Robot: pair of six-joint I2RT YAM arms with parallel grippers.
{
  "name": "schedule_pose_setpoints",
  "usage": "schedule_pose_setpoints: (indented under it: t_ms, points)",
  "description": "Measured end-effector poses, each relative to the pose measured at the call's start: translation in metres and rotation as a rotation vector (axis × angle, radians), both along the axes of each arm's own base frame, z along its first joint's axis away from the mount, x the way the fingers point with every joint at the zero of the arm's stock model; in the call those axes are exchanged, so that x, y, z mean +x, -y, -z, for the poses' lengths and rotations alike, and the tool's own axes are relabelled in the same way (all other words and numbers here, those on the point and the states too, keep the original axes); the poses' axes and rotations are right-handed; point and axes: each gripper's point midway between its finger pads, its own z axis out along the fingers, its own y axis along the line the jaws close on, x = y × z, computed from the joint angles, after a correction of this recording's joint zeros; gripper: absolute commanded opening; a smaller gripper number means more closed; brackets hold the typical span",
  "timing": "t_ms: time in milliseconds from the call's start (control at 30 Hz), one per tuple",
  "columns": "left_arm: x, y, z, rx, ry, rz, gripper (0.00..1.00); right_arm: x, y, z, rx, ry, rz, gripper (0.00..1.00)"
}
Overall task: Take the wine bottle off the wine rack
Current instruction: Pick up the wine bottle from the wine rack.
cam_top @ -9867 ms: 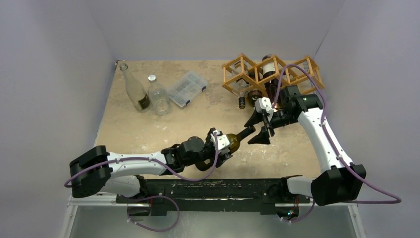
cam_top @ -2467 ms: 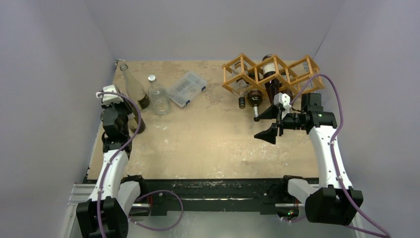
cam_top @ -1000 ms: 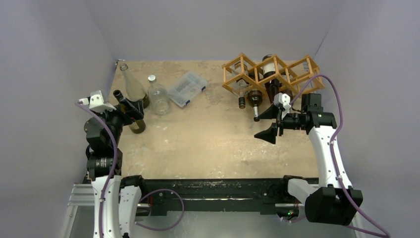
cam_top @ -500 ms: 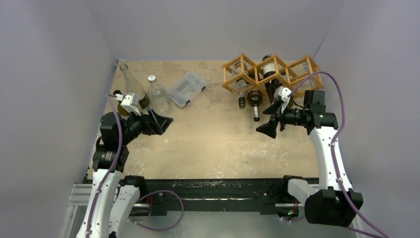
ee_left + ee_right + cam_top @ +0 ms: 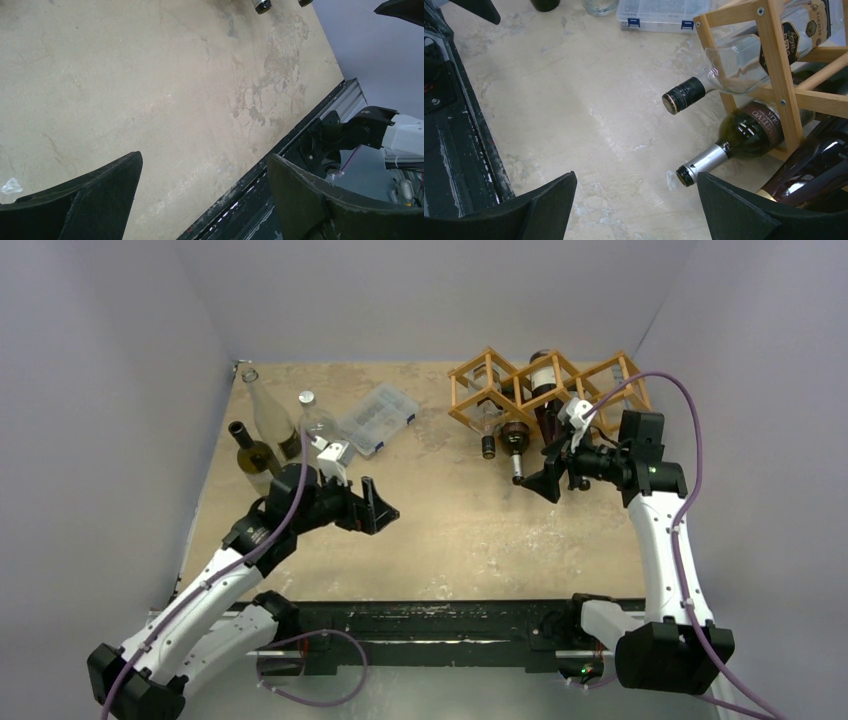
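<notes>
The wine rack [image 5: 590,390] of light-brown wooden rods stands at the back right and also shows in the right wrist view [image 5: 774,60]. Three bottles lie in it, necks toward me: a clear bottle [image 5: 734,70] with a black cap, a dark green bottle [image 5: 744,135] with a silver neck, and a dark brown bottle [image 5: 814,167]. My right gripper [image 5: 548,472] is open and empty just in front of these necks; in its wrist view [image 5: 636,200] the silver neck ends close to its right finger [image 5: 744,210]. My left gripper [image 5: 368,506] is open and empty over mid-table, likewise in its own view [image 5: 205,190].
Three bottles stand at the back left: a dark green one [image 5: 246,450], a tall clear one [image 5: 266,412], a short clear one [image 5: 314,426]. A clear plastic compartment box [image 5: 378,418] lies beside them. The black base rail [image 5: 430,625] runs along the near edge.
My left arm left the dark green bottle standing at the left and swung right, empty, toward mid-table. My right gripper moved up and closer to the bottle necks at the rack.
</notes>
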Motion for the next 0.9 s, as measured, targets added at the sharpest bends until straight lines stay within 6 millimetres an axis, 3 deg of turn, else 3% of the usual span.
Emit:
schedule_pose_setpoints:
  t_ms: [300, 633, 900]
  points:
    - [0.029, 0.047, 0.023, 0.002, -0.083, -0.077, 0.95, 0.004, 0.005, -0.001, 0.016, 0.028, 0.043, 0.95]
    - [0.091, 0.111, -0.005, -0.093, -0.081, -0.153, 0.96, 0.01, 0.022, 0.018, 0.062, 0.019, 0.143, 0.96]
    - [0.131, 0.16, -0.001, -0.108, -0.123, -0.165, 0.96, 0.013, 0.025, 0.012, 0.073, 0.057, 0.171, 0.97]
